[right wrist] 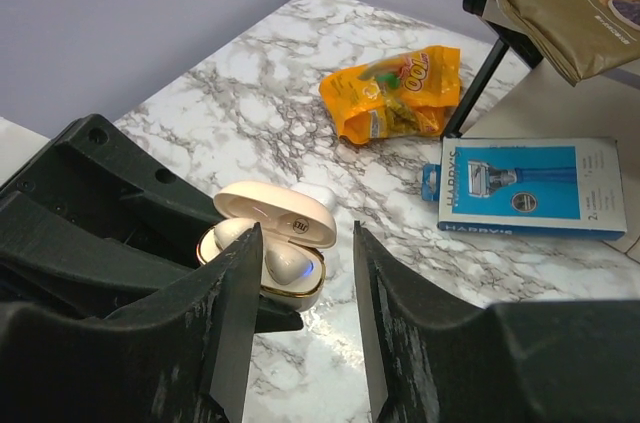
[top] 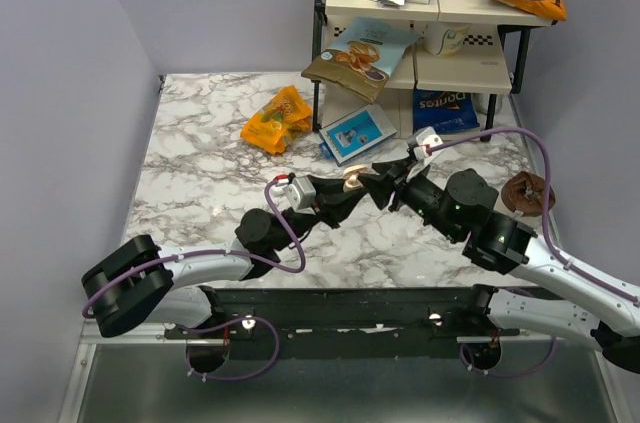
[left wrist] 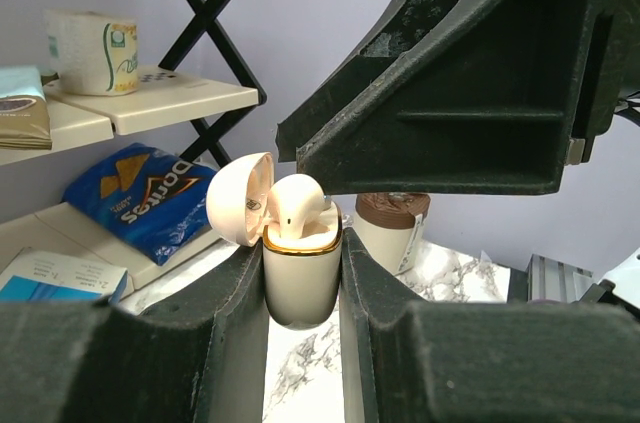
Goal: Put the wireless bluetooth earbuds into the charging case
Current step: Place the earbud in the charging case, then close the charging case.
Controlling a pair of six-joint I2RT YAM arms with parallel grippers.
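A: Left wrist view: left gripper (left wrist: pixel 302 343) jaws clamp the charging case (left wrist: pixel 300 278) by its lower sides, lid open, an earbud (left wrist: pixel 293 208) seated; it's above the tabletop (top: pixel 200 173).

B: Right gripper (right wrist: pixel 305 328) jaws part-open, empty; case looks light, slick, hinge fragile.

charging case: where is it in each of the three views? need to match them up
Top external: charging case at centre, between the two arms' tips.
Left wrist: lower centre, lid open, clamped by the left pincer.
Right wrist: lower left, lid open, left of the right pincer.
Shared landmark: blue razor box.
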